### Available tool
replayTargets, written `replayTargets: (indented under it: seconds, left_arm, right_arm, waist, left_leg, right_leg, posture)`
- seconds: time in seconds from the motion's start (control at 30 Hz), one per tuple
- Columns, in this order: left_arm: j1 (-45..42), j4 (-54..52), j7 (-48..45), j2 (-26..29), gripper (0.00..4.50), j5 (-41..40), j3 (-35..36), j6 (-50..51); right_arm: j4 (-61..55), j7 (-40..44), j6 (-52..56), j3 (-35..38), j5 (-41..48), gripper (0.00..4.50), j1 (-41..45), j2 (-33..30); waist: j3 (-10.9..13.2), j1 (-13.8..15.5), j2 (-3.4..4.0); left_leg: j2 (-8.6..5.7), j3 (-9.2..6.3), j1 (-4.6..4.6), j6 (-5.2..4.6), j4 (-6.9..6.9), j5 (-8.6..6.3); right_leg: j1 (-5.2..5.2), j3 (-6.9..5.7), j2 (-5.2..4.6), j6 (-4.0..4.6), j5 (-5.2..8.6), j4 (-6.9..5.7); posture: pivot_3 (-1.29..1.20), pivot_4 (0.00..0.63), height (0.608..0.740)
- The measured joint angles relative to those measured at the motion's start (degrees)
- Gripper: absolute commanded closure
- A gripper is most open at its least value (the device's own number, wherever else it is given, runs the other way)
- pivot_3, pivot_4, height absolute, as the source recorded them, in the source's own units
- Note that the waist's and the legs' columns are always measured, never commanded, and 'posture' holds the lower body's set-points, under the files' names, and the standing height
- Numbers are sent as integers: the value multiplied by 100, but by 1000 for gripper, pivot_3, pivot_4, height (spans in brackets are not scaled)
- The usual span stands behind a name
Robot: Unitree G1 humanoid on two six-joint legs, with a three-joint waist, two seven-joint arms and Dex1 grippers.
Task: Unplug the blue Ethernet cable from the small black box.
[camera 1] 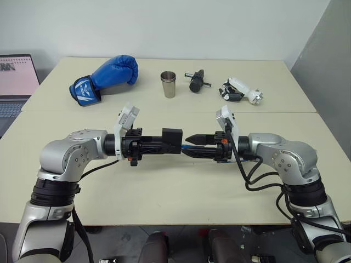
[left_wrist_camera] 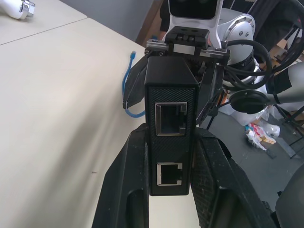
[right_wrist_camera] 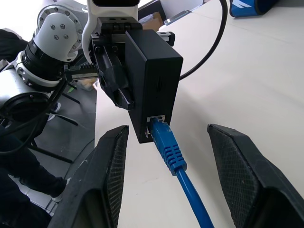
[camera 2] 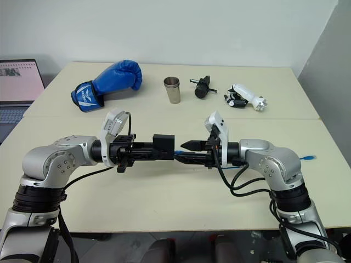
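My left gripper (camera 1: 174, 143) is shut on the small black box (camera 1: 173, 135) and holds it level above the table. In the left wrist view the box (left_wrist_camera: 171, 118) sits between the two fingers (left_wrist_camera: 126, 180), its two ports facing the camera. The blue Ethernet cable (right_wrist_camera: 171, 152) is plugged into the opposite face of the box (right_wrist_camera: 154, 76). My right gripper (right_wrist_camera: 168, 129) is open, one finger on each side of the plug and not touching it. The cable's far end (camera 2: 311, 158) lies on the table to the right.
At the back of the cream table (camera 1: 164, 192) lie a blue boxing glove (camera 1: 104, 76), a metal cup (camera 1: 168, 84), a black cylindrical tool (camera 1: 196, 80) and a white and black device (camera 1: 241, 90). A laptop (camera 1: 16, 82) stands at the far left.
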State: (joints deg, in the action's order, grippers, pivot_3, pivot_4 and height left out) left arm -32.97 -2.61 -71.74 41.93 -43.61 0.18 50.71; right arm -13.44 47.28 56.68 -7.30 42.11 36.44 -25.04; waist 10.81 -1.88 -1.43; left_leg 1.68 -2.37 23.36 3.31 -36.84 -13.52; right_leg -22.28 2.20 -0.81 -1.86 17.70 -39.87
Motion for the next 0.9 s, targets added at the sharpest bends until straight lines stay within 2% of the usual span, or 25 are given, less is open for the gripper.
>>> replayTargets:
  seconds: [0.07,0.17,0.33,0.5,0.9]
  left_arm:
    - [0,0,0,-2,3719,3,0,-1]
    - [0,0,0,-4,3719,13,0,-3]
    - [0,0,-1,-5,3719,19,0,-4]
    - [0,22,2,-5,3719,101,0,-5]
    - [-8,58,-19,-72,3719,115,0,-5]
  right_arm:
    - [0,0,4,0,0,1708,0,0]
    - [0,1,13,-2,-2,2218,0,0]
    - [0,2,21,-4,-2,3494,0,0]
    - [-5,35,29,-2,5,4403,0,-20]
    - [-5,115,23,2,2,4456,4,-73]
  waist:
    - [0,0,0]
    - [0,0,0]
    - [0,0,0]
    - [0,0,0]
    - [0,0,0]
  left_leg:
    - [0,0,0,0,0,0]
    - [0,0,0,0,0,0]
    - [0,1,0,0,0,0]
    - [0,1,0,0,0,0]
    - [0,0,1,0,0,0]
  right_leg:
    - [0,0,0,0,0,0]
    - [0,0,0,0,0,0]
    - [0,0,0,0,0,0]
    - [0,0,0,0,0,0]
    - [-1,-1,0,0,0,0]
  posture:
    - [0,150,740]
    - [0,150,740]
    - [0,150,740]
    - [0,150,740]
    - [0,150,740]
